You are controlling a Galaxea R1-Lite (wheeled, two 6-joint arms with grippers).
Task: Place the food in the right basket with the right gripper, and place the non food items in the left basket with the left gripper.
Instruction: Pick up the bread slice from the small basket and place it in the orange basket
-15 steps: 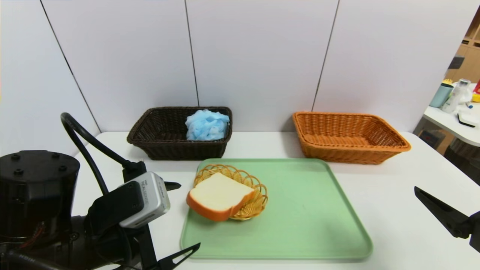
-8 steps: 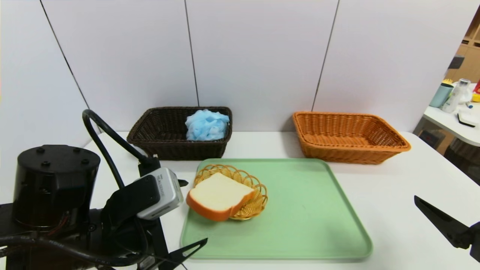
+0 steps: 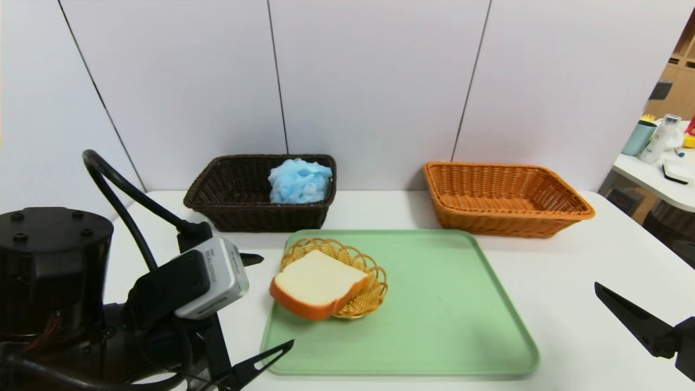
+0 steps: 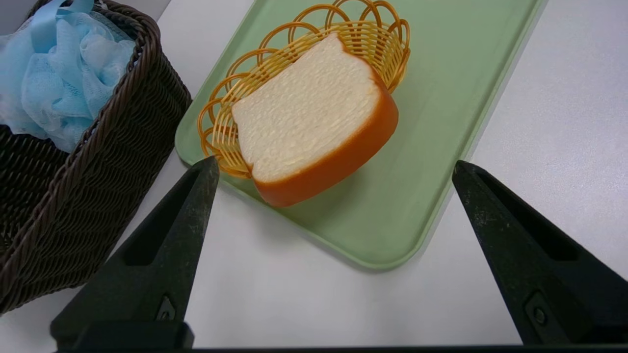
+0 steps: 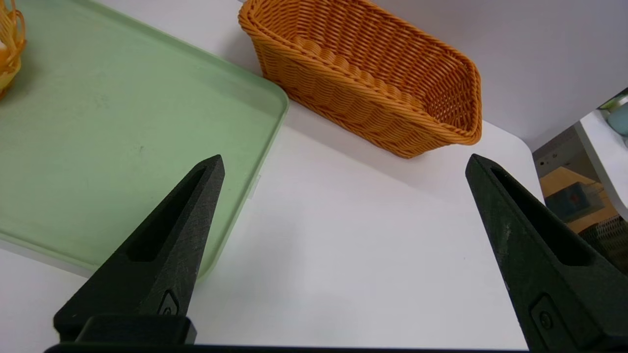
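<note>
A slice of bread (image 3: 317, 285) with an orange crust lies in a small yellow wicker dish (image 3: 374, 271) on the green tray (image 3: 445, 315). The dark brown left basket (image 3: 228, 209) holds a blue bath pouf (image 3: 300, 181). The orange right basket (image 3: 505, 198) is empty. My left gripper (image 4: 334, 162) hovers open at the tray's near left corner, with nothing between its fingers and the bread (image 4: 314, 113) just beyond them. My right gripper (image 5: 344, 157) stands open over bare table right of the tray, one finger (image 3: 630, 317) showing at the head view's edge.
The white table (image 3: 570, 260) ends at a grey panelled wall behind the baskets. A second table with bottles and cups (image 3: 659, 138) stands off to the far right. The tray's right half is bare.
My left arm swung right towards the tray and then came back left to nearly where it was. The right gripper dropped very slightly. The bread and baskets have not moved.
</note>
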